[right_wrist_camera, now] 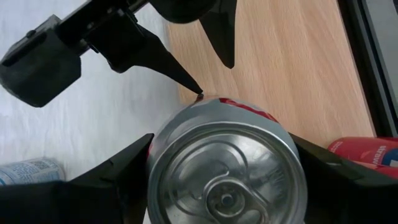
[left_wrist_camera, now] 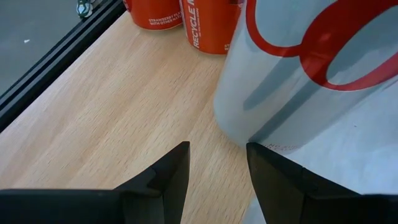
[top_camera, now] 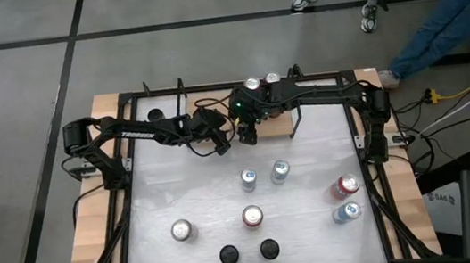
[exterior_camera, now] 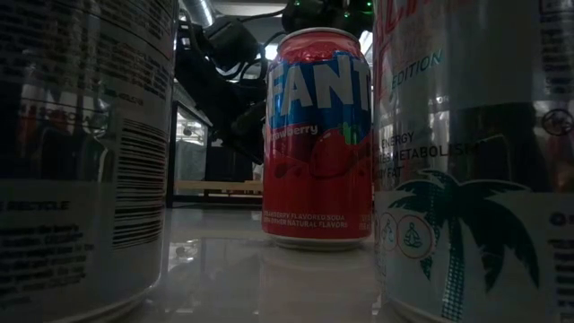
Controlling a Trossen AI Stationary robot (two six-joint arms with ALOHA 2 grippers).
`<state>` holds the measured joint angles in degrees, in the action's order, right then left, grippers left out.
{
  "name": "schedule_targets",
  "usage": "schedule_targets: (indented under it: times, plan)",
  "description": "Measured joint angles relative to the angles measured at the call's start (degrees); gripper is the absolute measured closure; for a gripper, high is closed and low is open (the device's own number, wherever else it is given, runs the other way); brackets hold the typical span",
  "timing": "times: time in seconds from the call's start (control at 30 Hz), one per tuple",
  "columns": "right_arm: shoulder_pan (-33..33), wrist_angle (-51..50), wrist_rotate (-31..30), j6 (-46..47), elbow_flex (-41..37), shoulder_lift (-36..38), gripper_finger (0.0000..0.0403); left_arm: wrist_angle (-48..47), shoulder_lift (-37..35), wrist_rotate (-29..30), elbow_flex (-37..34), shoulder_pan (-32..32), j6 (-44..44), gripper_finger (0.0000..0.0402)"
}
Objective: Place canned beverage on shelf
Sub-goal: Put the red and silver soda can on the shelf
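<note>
1. The shelf (top_camera: 281, 124), a small light-wood board at the far edge of the white table (top_camera: 188, 191), is my landmark; two cans (top_camera: 262, 81) already stand on its far side.
2. The right gripper (right_wrist_camera: 217, 180) sits at the middle of the shelf's near edge with its two dark fingers (right_wrist_camera: 115, 177) spread wide around a silver can with red markings (right_wrist_camera: 227, 168), one finger on each side of the can's body.
3. In the right wrist view I look down on that can's lid and pull tab; its base is at the shelf's edge, where wood meets white tabletop.
4. The left gripper (top_camera: 222, 144) is near the middle of the shelf, next to the held can; its fingers (left_wrist_camera: 163, 177) are drawn in narrow and hold nothing.
5. From the left wrist view, the silver can (left_wrist_camera: 311, 74) stands on the shelf board close ahead of those fingertips, with the two orange-red cans (left_wrist_camera: 186, 22) farther back on the wood.
6. Well away from the shelf, towards the near side of the table, more cans stand loose, among them a red strawberry soda can (exterior_camera: 317, 139) and a pair of pale cans (top_camera: 264, 175).
7. Two black round things (top_camera: 249, 253) lie at the table's near edge, farthest from the shelf.
</note>
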<state>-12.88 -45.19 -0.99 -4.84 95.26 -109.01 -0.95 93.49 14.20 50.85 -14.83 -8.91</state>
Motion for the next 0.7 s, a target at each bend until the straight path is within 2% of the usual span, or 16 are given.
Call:
schedule_targets:
  times: [0.47,0.7]
  plan:
    - [0.00,0.23,-0.04,0.00,0.00,0.00,0.0107,0.09,0.00,-0.07,0.00,0.02,-0.17,0.0239]
    - [0.00,1.94,-0.07,0.00,0.02,0.14,0.0053,0.50,-0.02,-0.57,0.00,0.07,-0.20,0.0239]
